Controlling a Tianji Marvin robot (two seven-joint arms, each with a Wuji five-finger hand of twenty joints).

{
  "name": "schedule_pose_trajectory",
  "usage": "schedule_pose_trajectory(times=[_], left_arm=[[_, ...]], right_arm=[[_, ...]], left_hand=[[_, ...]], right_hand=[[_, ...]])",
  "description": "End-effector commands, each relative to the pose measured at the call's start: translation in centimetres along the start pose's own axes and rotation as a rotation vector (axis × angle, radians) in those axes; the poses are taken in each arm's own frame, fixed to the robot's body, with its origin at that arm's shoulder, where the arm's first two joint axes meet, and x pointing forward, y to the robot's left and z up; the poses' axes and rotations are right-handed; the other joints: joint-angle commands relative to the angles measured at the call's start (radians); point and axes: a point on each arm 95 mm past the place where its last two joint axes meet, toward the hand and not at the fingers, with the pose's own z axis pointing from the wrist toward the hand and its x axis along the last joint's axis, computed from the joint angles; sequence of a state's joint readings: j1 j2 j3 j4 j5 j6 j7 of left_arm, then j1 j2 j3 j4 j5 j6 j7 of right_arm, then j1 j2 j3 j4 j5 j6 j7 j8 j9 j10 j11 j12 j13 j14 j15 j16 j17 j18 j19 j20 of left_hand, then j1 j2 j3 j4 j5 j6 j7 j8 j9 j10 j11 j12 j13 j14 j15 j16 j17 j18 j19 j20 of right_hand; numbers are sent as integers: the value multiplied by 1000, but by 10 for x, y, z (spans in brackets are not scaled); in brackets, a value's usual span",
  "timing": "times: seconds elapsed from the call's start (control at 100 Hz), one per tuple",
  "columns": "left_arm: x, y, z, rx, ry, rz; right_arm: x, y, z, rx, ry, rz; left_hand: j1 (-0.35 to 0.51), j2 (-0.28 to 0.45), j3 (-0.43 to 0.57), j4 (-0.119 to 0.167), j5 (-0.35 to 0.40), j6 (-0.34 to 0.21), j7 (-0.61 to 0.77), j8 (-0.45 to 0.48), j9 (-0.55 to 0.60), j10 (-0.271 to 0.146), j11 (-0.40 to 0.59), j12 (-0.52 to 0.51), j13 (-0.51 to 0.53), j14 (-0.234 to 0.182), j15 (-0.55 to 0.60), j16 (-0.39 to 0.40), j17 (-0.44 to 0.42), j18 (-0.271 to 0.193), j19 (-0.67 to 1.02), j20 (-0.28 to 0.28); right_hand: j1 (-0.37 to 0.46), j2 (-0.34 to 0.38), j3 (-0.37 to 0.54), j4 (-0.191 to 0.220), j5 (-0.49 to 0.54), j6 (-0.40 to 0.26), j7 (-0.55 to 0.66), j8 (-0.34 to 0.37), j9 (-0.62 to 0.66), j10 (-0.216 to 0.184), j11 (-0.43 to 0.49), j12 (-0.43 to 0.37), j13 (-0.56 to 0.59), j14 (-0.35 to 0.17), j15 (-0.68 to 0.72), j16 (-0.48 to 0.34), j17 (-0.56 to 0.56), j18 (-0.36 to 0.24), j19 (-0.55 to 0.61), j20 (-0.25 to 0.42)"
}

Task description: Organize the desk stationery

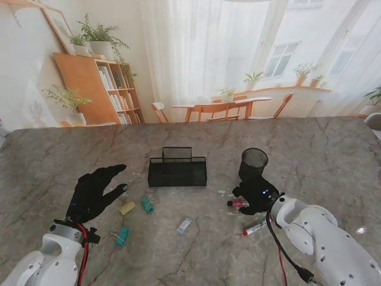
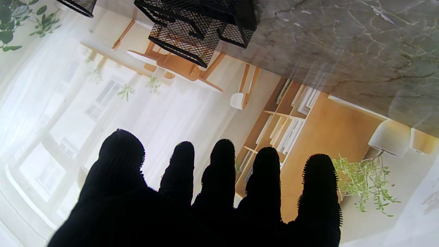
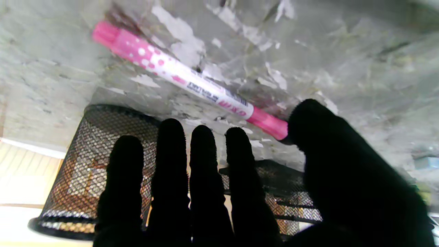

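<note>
My right hand [image 1: 256, 193] hovers low over a pink-and-white marker [image 1: 237, 204] lying on the marble table [image 1: 333, 161], just nearer to me than the black mesh pen cup [image 1: 254, 163]. In the right wrist view the marker [image 3: 188, 82] lies flat, the thumb's tip [image 3: 308, 120] is at its pink end, and the other fingers are straight and apart. A red-capped marker [image 1: 256, 227] lies beside my right wrist. My left hand [image 1: 95, 192] is open with its fingers spread, raised left of the black mesh organizer [image 1: 177, 171].
A yellow piece [image 1: 127, 208], two green binder clips [image 1: 147, 204] [image 1: 122, 235] and a light blue eraser [image 1: 184, 225] lie between my hands. The left wrist view shows the organizer [image 2: 199, 27] and the cup [image 2: 77, 5] beyond my fingers.
</note>
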State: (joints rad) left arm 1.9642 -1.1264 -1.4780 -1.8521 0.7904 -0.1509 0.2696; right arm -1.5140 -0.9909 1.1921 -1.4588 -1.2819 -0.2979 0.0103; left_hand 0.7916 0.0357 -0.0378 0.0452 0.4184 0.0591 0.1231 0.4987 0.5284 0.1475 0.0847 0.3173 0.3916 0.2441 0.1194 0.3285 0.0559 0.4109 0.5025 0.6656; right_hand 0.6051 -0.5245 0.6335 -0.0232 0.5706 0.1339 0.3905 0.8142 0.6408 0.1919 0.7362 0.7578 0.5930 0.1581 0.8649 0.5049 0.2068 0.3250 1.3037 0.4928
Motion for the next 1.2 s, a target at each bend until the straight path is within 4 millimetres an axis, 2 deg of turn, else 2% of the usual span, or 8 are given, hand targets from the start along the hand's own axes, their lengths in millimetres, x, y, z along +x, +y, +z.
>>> schedule_pose_trajectory(times=[0.0,0.22,0.4,0.5,0.65,0.89,1.06,1.19], left_arm=[[1,2,-1,-2,-1,-5],[1,1,-1,0,-5,-1],[1,1,-1,1,-7,0],[1,1,-1,2,-7,2],[1,1,-1,3,-8,2],[0,2,-1,-1,-9,3],[0,2,0,-4,-9,3],[0,2,0,-4,-9,3]], right_arm=[[-4,-5,2,37,5,-4],[-5,-15,8,76,46,-8],[-5,-22,11,101,82,-9],[-5,-26,11,112,91,1],[-4,-31,11,137,98,24],[1,-36,17,161,140,32],[5,-38,20,167,153,59],[7,-39,20,168,175,56]], left_hand=[[5,67,-2,-84,16,4,4,8,6,6,1,16,8,-11,6,9,-10,9,18,23],[6,68,-1,-84,14,5,4,8,5,5,1,16,8,-13,6,9,-10,9,19,23],[5,67,-2,-85,16,5,4,8,3,6,1,16,8,-10,6,10,-10,9,20,22],[4,68,-2,-85,15,4,4,8,3,5,1,16,9,-14,7,10,-9,8,21,23],[5,69,-2,-85,15,3,4,8,2,4,1,16,9,-12,7,10,-9,8,22,23],[6,68,-2,-85,15,4,4,8,2,4,1,16,10,-11,7,11,-10,7,23,22],[6,67,-2,-85,16,5,5,9,3,5,1,17,12,-10,8,12,-9,9,25,23],[6,68,-2,-85,16,3,5,9,4,4,2,17,13,-11,9,12,-9,8,26,23]], right_hand=[[10,-4,23,-7,10,33,14,24,-8,17,23,16,-7,22,20,16,2,33,41,11],[9,-24,48,-10,60,49,37,37,42,23,51,14,37,17,65,29,43,38,57,18],[33,-56,121,-22,158,4,127,67,164,-16,119,6,145,-12,117,34,149,42,81,31],[69,-133,165,-90,170,-52,312,-93,244,-53,115,-30,210,-38,121,16,214,39,85,27],[86,-186,186,-118,193,-118,464,-254,310,-86,66,-47,247,-56,108,6,243,31,85,16],[74,-196,168,-124,221,-156,502,-261,340,-103,83,-52,282,-71,120,12,284,25,92,14],[82,-202,176,-124,232,-153,523,-324,373,-104,58,-70,310,-80,117,8,315,24,95,5],[101,-211,202,-124,284,-203,554,-337,443,-138,63,-66,373,-108,129,8,383,13,109,-3]])
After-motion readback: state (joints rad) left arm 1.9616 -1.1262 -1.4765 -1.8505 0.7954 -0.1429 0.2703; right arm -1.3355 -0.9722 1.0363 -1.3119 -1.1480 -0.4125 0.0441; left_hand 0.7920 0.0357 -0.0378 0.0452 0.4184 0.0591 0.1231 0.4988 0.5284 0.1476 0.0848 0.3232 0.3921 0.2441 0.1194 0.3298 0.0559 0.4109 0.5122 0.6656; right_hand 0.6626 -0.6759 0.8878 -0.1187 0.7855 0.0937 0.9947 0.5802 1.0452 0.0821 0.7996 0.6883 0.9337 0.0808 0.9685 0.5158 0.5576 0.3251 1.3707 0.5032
